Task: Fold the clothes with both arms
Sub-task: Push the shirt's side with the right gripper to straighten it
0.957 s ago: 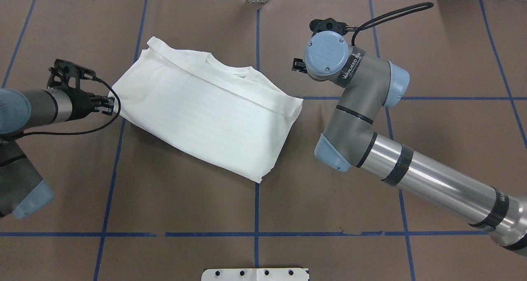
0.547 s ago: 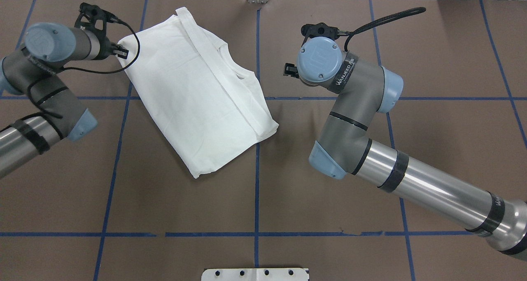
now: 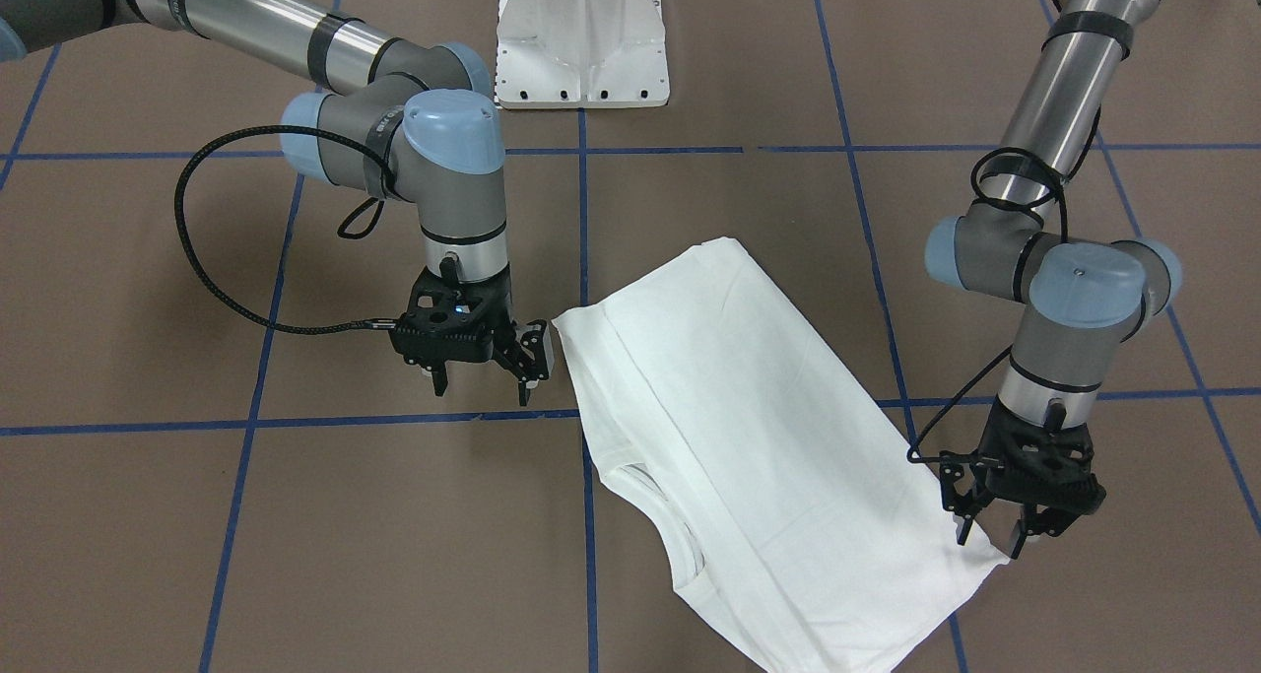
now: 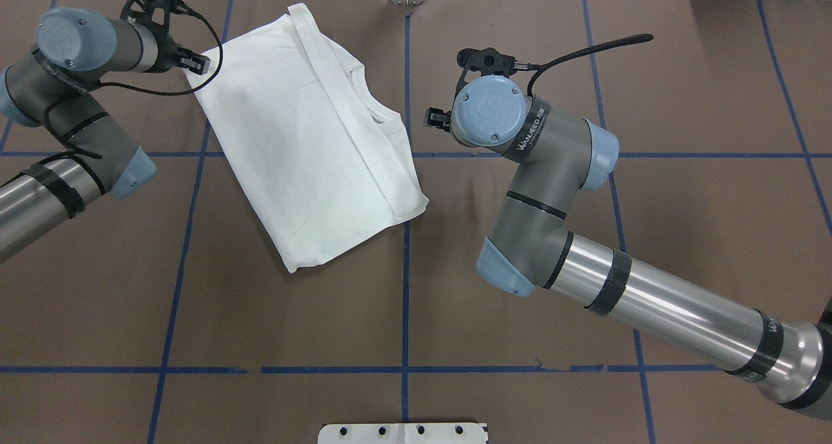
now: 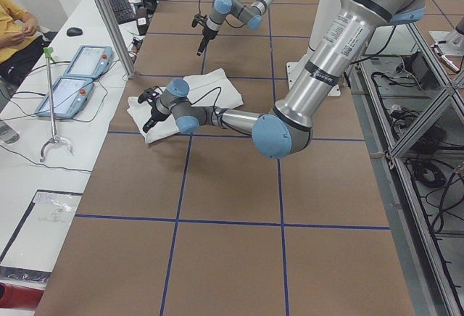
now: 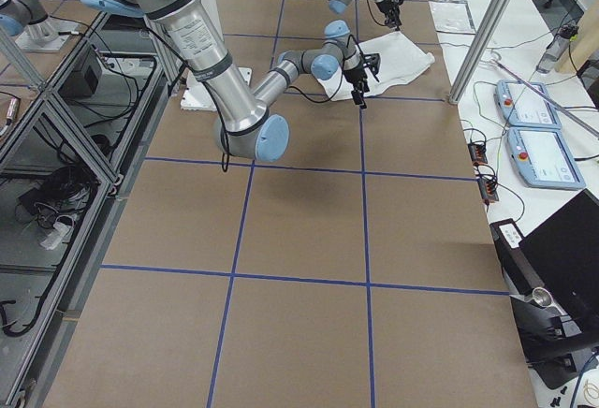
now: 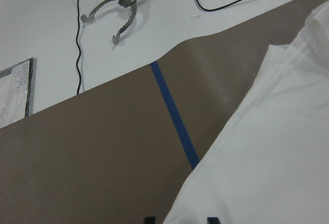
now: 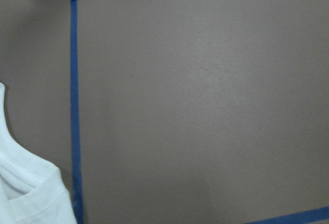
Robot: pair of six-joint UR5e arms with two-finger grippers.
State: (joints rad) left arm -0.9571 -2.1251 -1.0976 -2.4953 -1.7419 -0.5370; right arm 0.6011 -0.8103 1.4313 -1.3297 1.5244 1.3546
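The white shirt (image 4: pixel 305 138) lies folded on the brown table, plain side up, with its collar (image 4: pixel 378 110) toward the right arm. It also shows in the front view (image 3: pixel 768 437). No printed text shows. My left gripper (image 4: pixel 195 64) is at the shirt's far left corner, fingers pointing down, opening to let go of that corner (image 3: pixel 993 540). The left wrist view shows cloth (image 7: pixel 272 147) between the fingertips. My right gripper (image 3: pixel 483 389) hangs open and empty just beside the shirt's near right corner, apart from it. The right wrist view shows only the collar's edge (image 8: pixel 25 198).
The white metal pedestal (image 3: pixel 581 33) stands at the robot's side of the table (image 4: pixel 403 433). Blue tape lines cross the brown cover. The table's far edge runs just beyond the shirt. A grabber tool (image 7: pixel 118 13) lies on the white bench past it.
My left gripper swung from the near left to the far edge and dragged the shirt's corner, turning the shirt clockwise. My right gripper shifted a little left, toward the shirt.
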